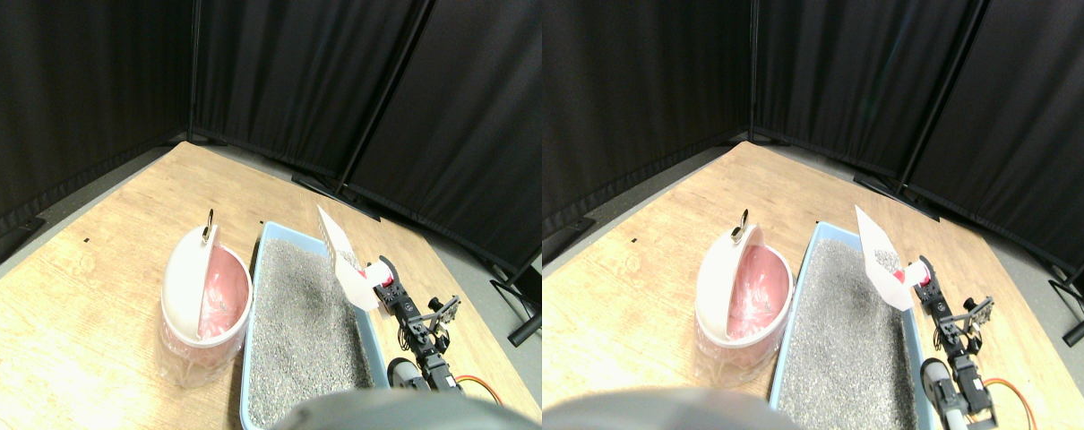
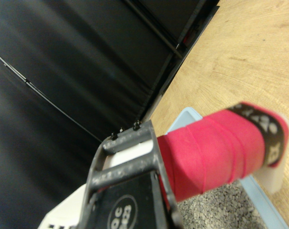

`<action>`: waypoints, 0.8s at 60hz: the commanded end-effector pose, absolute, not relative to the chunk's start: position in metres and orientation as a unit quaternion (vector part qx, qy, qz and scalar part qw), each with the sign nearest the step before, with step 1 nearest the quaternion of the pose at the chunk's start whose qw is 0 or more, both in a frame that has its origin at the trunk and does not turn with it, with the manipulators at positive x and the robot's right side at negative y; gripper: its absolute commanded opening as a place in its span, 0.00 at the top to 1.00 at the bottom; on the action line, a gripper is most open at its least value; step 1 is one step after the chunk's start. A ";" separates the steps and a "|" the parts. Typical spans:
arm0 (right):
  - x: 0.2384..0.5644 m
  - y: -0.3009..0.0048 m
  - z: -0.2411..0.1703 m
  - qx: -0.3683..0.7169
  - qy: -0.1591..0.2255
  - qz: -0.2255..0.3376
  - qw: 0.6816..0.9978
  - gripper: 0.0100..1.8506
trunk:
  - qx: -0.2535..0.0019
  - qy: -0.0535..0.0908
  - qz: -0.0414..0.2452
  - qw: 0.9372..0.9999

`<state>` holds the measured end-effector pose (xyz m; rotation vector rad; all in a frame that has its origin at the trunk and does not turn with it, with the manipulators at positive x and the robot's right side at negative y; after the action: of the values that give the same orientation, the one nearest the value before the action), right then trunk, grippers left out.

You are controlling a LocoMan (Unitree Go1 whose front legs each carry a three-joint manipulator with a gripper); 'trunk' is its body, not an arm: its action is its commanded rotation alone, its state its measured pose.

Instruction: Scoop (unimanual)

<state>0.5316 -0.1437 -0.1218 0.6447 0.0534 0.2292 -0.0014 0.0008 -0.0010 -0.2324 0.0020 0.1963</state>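
White scoop (image 1: 343, 260) raised over the right rim of the blue litter tray (image 1: 257, 296), blade tilted up, no litter to be seen on it. Red-wrapped handle (image 2: 216, 150) clamped in the right tool (image 1: 386, 285). Pink-lined bin (image 1: 203, 300) just left of tray.

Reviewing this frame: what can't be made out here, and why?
- Wrist view: the jaw gap on the red-wrapped handle; the dark jaw frame hides it.
- Stereo view: the bin bottom, hidden by its tilted lid.
- Stereo view: the near end of the litter tray, covered by the grey blur.
- Stereo view: whether the scoop holds any litter; too small.
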 end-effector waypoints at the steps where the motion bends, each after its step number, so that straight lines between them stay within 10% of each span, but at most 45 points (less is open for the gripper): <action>1: 0.529 -0.139 -0.104 0.291 -0.007 0.141 0.946 0.98 | -0.117 0.005 0.109 0.987; 48: 0.532 -0.101 -0.088 0.174 -0.003 0.196 0.965 0.98 | -0.136 0.001 0.138 0.981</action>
<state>0.5307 -0.1050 -0.0988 0.4162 0.0750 0.3684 -0.0028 0.0025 -0.0003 -0.2772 -0.0133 0.2533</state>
